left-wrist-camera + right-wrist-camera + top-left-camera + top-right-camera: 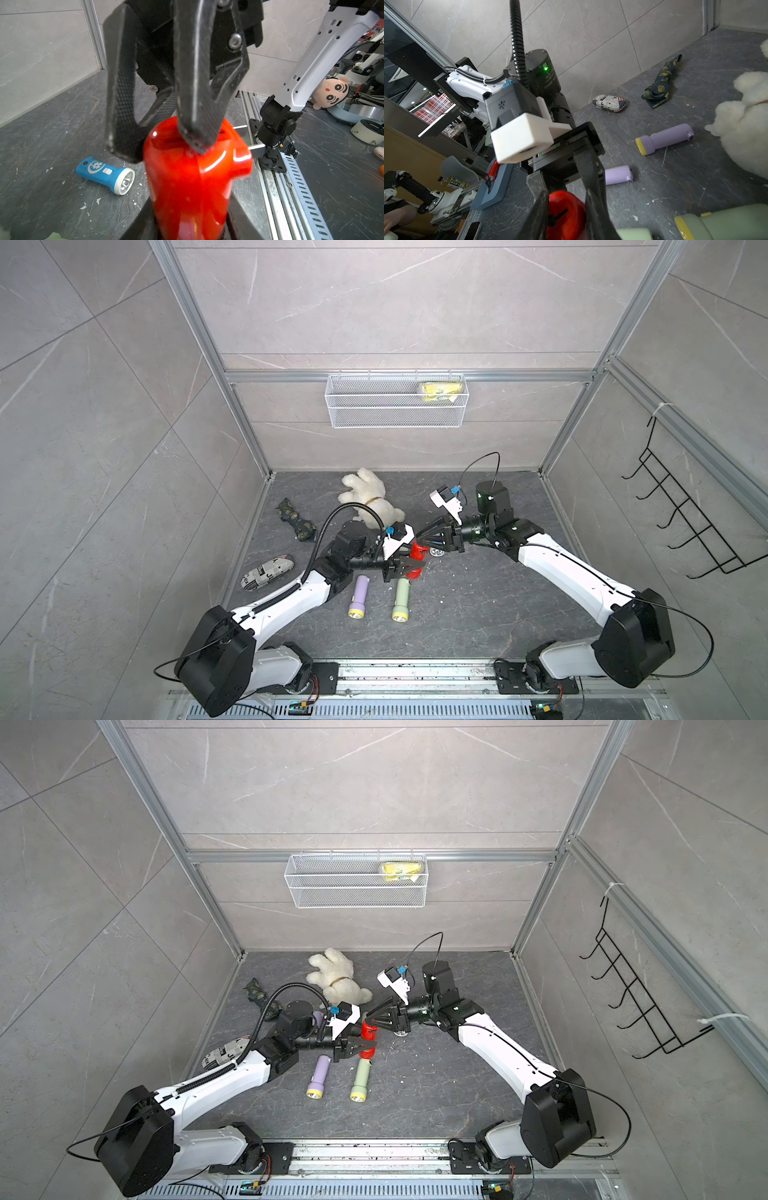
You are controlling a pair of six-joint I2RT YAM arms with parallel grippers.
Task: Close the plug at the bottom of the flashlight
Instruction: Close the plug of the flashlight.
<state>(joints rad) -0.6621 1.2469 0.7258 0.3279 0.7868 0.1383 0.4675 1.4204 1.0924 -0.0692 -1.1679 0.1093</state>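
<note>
A red flashlight is held off the floor in the middle of the cell. My left gripper is shut on its body. The butt end points toward my right gripper, whose two fingers are still closing at that end. In the left wrist view one right finger lies across the end face and the other sits against its side. The plug is swung out, with two silver prongs sticking sideways from a red flap.
A purple flashlight and a green flashlight lie on the floor just below the grippers, and a blue flashlight lies nearby. A plush dog, dark cloth and printed case lie behind and left. A wire basket hangs on the back wall.
</note>
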